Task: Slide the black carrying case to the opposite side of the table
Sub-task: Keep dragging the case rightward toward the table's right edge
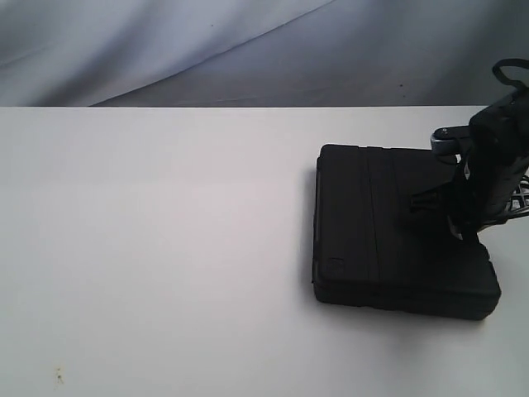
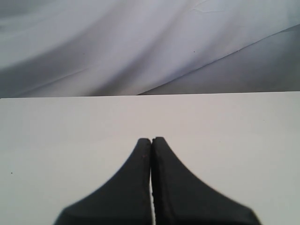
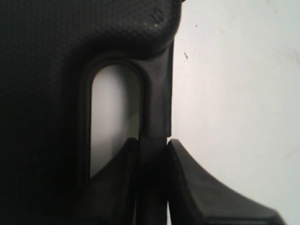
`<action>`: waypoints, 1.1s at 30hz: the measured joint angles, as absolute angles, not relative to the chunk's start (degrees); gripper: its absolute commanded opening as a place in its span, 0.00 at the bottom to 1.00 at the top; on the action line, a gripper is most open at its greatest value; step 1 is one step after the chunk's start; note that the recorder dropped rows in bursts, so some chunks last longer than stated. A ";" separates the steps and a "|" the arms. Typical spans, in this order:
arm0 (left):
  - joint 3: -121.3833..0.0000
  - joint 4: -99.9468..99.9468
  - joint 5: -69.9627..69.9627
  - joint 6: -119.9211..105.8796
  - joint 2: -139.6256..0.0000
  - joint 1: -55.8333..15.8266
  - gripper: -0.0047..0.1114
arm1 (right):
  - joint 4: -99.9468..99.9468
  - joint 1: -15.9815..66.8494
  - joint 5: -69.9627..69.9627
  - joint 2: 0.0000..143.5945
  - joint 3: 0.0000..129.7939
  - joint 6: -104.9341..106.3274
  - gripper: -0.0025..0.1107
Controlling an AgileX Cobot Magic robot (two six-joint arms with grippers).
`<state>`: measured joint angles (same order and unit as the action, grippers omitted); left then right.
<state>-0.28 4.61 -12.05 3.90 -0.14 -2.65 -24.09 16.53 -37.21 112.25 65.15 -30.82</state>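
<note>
While right gripper (image 3: 153, 140) pinches case (image 1: 388, 231) handle bar (image 3: 158, 93), off-centre pull may swivel case; left gripper (image 2: 151, 139) pressed together.

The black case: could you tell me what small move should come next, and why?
Probably slide the case a little further toward the exterior view's right: the right gripper is shut on its handle bar, and the case lies flat at the right end of the table, nearly at the opposite side.
</note>
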 measured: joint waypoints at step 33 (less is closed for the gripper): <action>-0.28 4.61 -12.05 3.90 -0.14 -2.65 0.04 | -21.34 12.70 -36.44 112.15 65.15 -24.51 0.02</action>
<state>-0.28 4.61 -12.05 3.90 -0.14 -2.65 -21.34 12.70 -36.44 112.15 65.15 -24.51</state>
